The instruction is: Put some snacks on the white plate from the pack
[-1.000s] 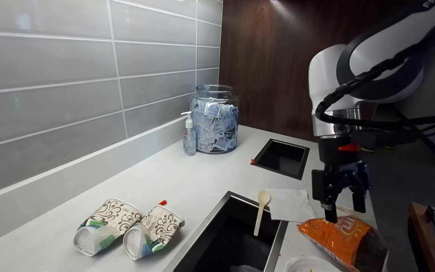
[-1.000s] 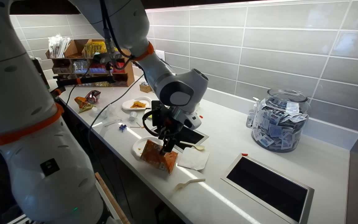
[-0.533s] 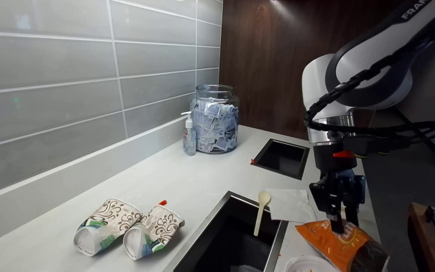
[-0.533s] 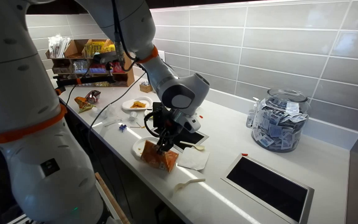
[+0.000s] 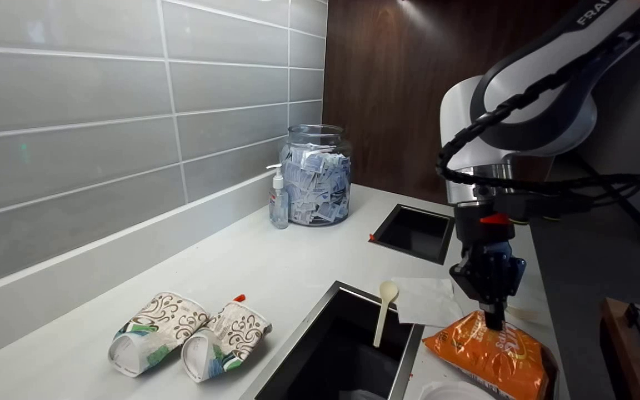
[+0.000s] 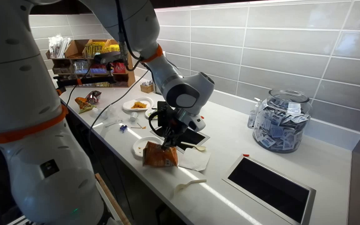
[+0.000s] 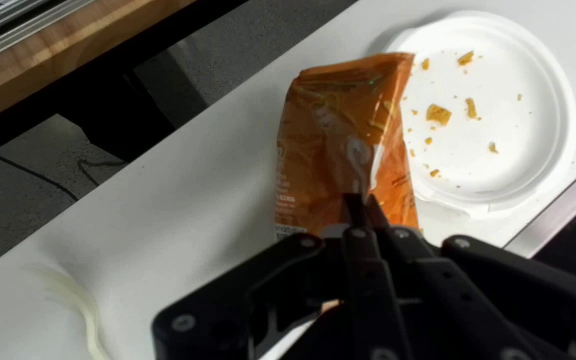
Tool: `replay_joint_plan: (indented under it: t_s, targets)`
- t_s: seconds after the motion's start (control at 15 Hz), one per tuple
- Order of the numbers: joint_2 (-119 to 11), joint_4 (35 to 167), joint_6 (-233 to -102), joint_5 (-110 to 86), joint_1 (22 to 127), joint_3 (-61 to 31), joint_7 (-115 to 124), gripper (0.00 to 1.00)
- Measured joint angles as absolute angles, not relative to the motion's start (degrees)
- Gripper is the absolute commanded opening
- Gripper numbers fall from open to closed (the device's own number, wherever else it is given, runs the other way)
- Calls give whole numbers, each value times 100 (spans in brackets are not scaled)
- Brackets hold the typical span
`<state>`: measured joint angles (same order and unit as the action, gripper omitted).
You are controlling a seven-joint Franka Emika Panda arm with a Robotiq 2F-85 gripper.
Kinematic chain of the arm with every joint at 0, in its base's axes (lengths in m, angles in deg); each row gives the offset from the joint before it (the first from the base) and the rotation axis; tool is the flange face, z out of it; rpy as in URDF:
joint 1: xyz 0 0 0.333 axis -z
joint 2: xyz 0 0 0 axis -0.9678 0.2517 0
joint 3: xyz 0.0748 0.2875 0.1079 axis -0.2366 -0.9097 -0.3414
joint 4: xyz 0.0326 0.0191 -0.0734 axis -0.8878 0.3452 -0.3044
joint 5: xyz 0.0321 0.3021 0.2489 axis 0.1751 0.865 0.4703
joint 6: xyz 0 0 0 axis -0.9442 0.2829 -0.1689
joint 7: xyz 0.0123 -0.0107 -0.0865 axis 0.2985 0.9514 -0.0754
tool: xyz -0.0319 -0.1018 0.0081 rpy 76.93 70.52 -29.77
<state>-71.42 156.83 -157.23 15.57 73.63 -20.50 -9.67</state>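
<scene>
Wrist view: gripper [image 7: 364, 201], jaws pinched on orange pack [image 7: 318, 155]
White plate [image 7: 523, 160] at two o'clock from the gripper, bearing snack crumbs [image 7: 438, 115]

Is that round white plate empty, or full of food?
Nearly empty: the wrist view shows just small yellow-orange bits scattered on the round white plate. The crinkly orange foil bag hides part of it.
</scene>
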Motion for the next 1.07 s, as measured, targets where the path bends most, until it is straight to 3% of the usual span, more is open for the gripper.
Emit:
replay_joint_plan:
  t_s: [0.47, 1.07]
  targets:
    - [-7458, 15661, -16134, 1505, 7359, -2026, -340, 0]
    - [-8144, 15972, -16526, 2485, 7143, -1972, 2527, 0]
